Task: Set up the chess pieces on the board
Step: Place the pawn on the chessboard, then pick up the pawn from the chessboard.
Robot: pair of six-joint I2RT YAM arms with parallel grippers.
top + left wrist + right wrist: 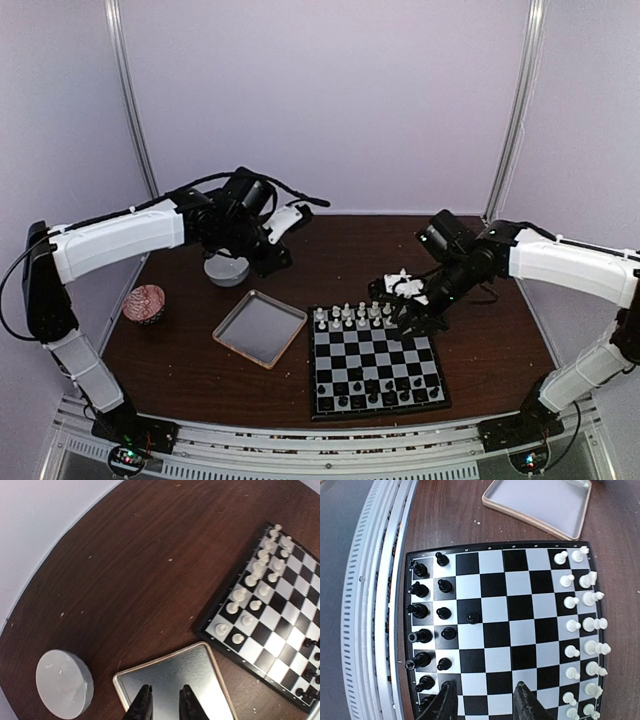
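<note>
The right end effector (484,700) is hovering over the board (520,605), its fingers standing spread with nothing between them, only bare checks showing in the gap. The chess pieces are sitting in two camps. In the right wrist view the white set (572,625) is lining the two files at 3 o'clock and the black set (420,611) the two files at 9 o'clock.

One black pawn (474,617) is standing a square out of its rank, alone toward the middle of the board. From the right end effector it is lying almost dead ahead, at about 12 o'clock and a touch toward 11, well apart from the fingertips. It is standing upright, its long axis pointing up at the camera, so I judge that a straight descent with the fingers either side of it will be called for. Its own rank is lying at its 9 o'clock. The squares at the bottom edge are partly hidden by the fingers, so which one is vacant I cannot tell.

The left end effector (166,705) is hanging over the tray (200,680), off the board's 10 o'clock corner in the top view. Its fingers are parted a little and gripping nothing visible. The right arm is plainly the nearer one.
</note>
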